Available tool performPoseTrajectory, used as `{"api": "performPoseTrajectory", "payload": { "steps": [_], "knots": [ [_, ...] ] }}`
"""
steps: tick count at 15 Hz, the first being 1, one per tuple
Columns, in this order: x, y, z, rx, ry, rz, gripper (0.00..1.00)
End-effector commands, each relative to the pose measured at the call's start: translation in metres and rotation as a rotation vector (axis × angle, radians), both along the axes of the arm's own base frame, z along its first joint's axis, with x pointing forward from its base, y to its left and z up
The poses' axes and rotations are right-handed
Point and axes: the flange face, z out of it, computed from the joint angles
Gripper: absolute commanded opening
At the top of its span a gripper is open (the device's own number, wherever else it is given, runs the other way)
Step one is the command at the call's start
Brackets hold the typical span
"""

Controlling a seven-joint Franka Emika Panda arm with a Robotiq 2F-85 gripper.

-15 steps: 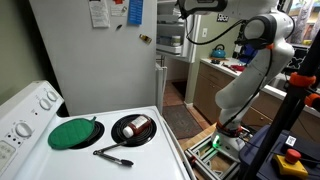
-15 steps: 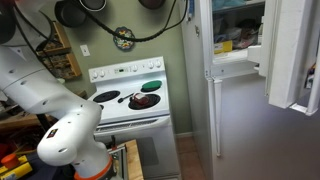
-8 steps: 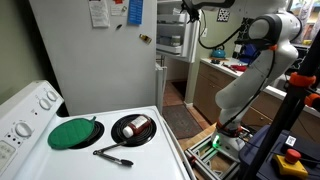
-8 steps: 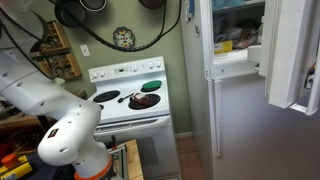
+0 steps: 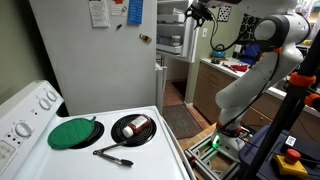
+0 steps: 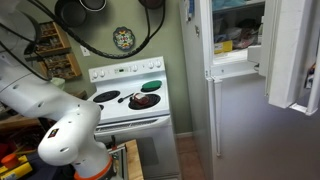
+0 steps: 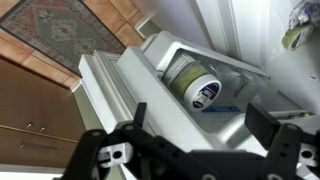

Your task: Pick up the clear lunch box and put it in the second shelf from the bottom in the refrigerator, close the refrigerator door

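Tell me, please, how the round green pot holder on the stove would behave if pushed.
The green pot holder lies flat and low, so it would probably slide, not tip. It looks thin, so likely light.

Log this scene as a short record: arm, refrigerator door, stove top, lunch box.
arm: gripper open and empty, high beside the refrigerator
door: refrigerator door open
wrist view: round jar in a door shelf
stove: green pot holder, black burners
clear lunch box: cannot be picked out in any view
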Motion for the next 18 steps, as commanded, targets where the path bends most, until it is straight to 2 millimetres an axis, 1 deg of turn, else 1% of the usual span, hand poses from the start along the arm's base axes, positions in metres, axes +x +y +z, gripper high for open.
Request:
{"api": "performPoseTrajectory", "payload": {
  "steps": [1,2,4,5,6,8,10,11,13,15,18],
  "knots": [
    [-0.018,-0.016,-0.006,-0.047,0.107,0.04,1.0],
    [-0.021,-0.021,-0.007,-0.06,0.123,0.038,1.0],
    [-0.025,-0.038,-0.006,-0.1,0.108,0.008,1.0],
    [-0.026,-0.047,-0.005,-0.154,0.087,-0.03,1.0],
    [-0.019,-0.034,-0.004,-0.094,0.094,0.0,1.0],
    [-0.022,-0.045,-0.002,-0.127,0.088,-0.027,1.0],
    [-0.023,-0.047,-0.002,-0.134,0.088,-0.032,1.0],
    [-0.023,-0.043,-0.003,-0.12,0.102,0.063,1.0],
    [-0.019,-0.05,-0.009,-0.113,0.101,0.187,1.0],
    [-0.016,-0.062,-0.013,-0.143,0.104,0.292,1.0],
    [-0.013,-0.083,-0.014,-0.274,0.136,0.409,1.0]
  ]
}}
